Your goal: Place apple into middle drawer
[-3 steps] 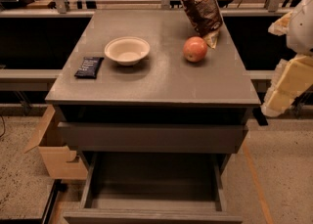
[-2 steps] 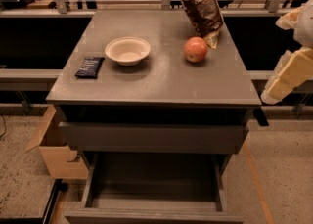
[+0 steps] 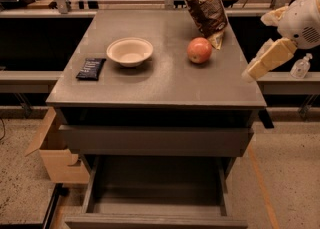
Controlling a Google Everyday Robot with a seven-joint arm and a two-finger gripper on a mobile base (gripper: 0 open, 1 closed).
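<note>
The red-orange apple (image 3: pixel 199 50) rests on the grey cabinet top (image 3: pixel 165 80), back right, next to a chip bag. The middle drawer (image 3: pixel 156 189) is pulled open and empty below, under a drawer with a tall plain front panel (image 3: pixel 155 140). My gripper (image 3: pixel 250 75) is at the end of the cream arm at the cabinet's right edge. It is to the right of the apple and nearer the front, apart from it and holding nothing that I can see.
A cream bowl (image 3: pixel 129 51) and a dark snack packet (image 3: pixel 91 68) lie on the left of the top. The brown chip bag (image 3: pixel 205 5) stands behind the apple. A cardboard box (image 3: pixel 55 155) sits on the floor left. A clear bottle (image 3: pixel 301 66) stands far right.
My arm has moved left and back, from beside the cabinet toward its right edge. The apple, bowl and drawers have not moved.
</note>
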